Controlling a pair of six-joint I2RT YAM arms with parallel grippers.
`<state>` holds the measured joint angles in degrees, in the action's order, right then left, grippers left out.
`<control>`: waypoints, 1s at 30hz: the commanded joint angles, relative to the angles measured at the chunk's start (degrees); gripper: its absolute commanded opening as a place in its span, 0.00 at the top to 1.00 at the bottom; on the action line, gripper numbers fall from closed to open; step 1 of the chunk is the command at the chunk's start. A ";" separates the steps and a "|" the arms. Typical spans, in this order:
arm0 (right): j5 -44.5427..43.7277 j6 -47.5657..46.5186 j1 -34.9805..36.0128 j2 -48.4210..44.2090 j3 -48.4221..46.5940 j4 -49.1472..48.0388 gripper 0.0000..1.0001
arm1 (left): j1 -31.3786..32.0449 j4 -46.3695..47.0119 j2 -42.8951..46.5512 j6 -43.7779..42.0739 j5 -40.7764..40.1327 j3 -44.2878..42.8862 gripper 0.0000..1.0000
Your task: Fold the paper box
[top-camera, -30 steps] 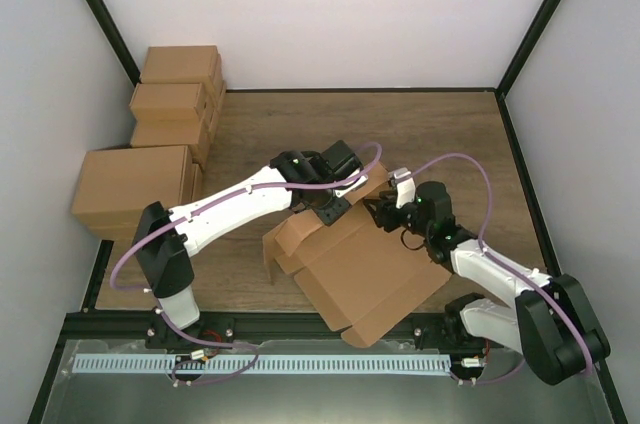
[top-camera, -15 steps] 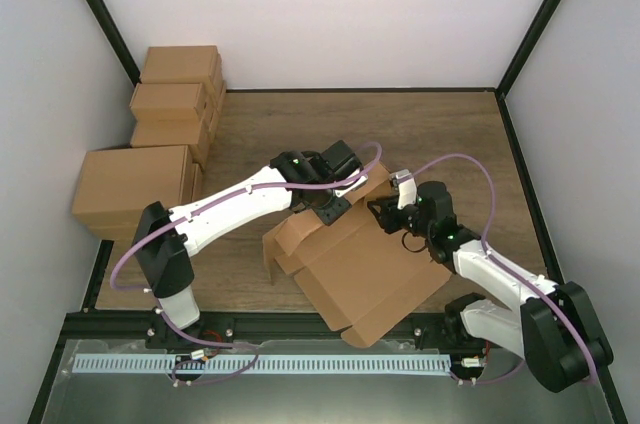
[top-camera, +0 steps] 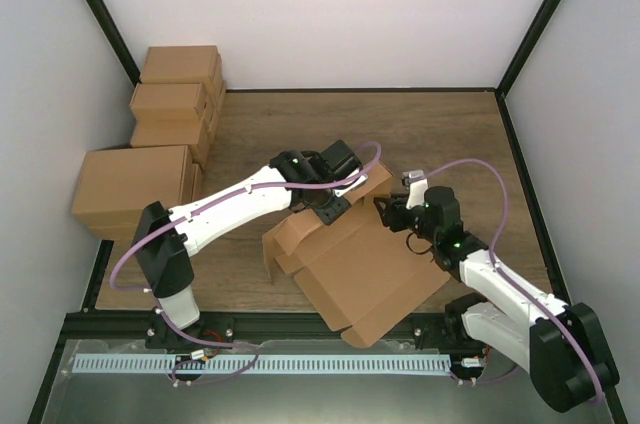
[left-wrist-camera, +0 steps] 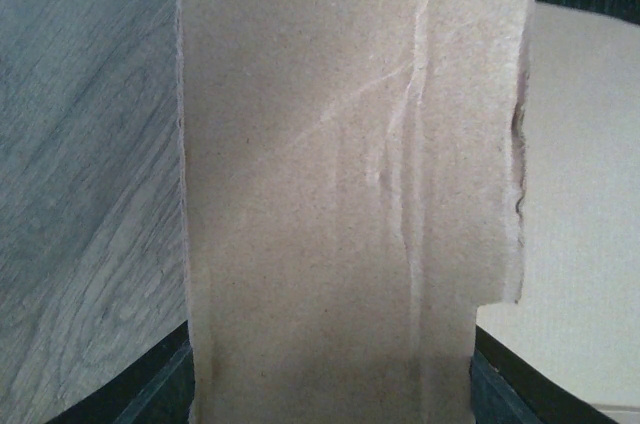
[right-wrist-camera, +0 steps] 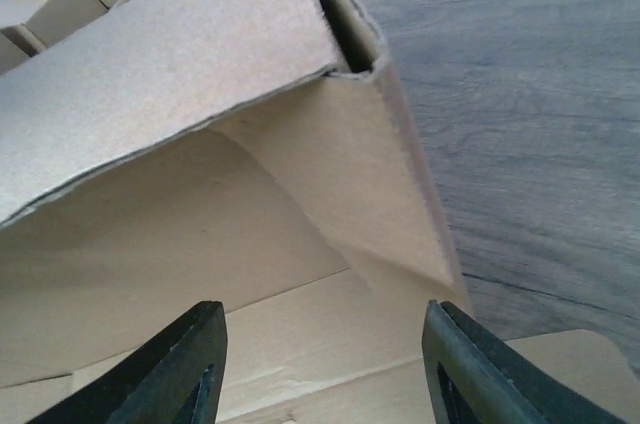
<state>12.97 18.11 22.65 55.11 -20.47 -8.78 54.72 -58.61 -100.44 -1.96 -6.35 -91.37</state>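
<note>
Brown corrugated cardboard fills your left wrist view: a raised flap of the paper box [left-wrist-camera: 350,174], matte and fibrous, with a pale crease running down it and a ragged, notched edge at 3 o'clock. Your left hand [top-camera: 325,206] sits over that flap at the box's 12 o'clock side. Only dark finger roots show at the bottom corners, so you cannot tell whether it is clamped on the flap or loose.

Your right hand [right-wrist-camera: 322,319] is spread wide and holds nothing. Between its two dark fingers [right-wrist-camera: 190,364] you look into a folded corner, where one wall stands up and a panel leans over it, the cut edges showing the fluted core. From above, this hand is just beside the box's 2 o'clock corner; you cannot tell whether it touches.

You have the box lying skewed on the wood-grain tabletop [top-camera: 400,134], from centre toward 6 o'clock, its wide panel flat and its far end folded up. Squarish brown cartons [top-camera: 175,94] are stacked at 10 o'clock.
</note>
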 commanded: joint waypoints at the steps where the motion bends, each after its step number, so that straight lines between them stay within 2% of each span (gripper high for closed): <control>1: -2.20 -3.55 -2.43 -0.99 -2.16 0.53 0.43 | 0.03 -3.66 -0.83 -0.59 2.84 2.12 0.45; 8: -2.35 -12.41 -4.35 3.80 -2.87 -4.61 0.46 | -0.12 -3.11 -0.89 -0.66 3.86 2.45 0.45; 14: -3.32 -15.53 -4.36 10.93 -4.96 -10.71 0.49 | -0.22 -2.96 -0.60 -1.44 5.78 2.30 0.45; 17: -4.92 -15.70 -4.38 14.32 -6.35 -12.66 0.59 | -0.28 -2.63 -0.35 -1.56 7.25 2.30 0.45; 23: -4.16 -17.98 -4.35 17.03 -6.90 -17.76 0.65 | -0.46 -2.38 -0.29 -1.74 8.02 2.52 0.45; 27: -1.25 -19.94 -4.36 18.81 -8.40 -16.82 0.78 | -0.77 -1.90 0.25 -1.90 10.46 2.13 0.45; 30: -2.87 -19.44 -4.37 18.87 -8.50 -16.45 0.80 | -1.01 -1.19 1.34 -1.88 13.34 1.54 0.45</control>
<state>12.49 -0.08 18.92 73.76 -25.85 -21.98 53.36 -57.74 -99.81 -2.33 -2.11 -90.89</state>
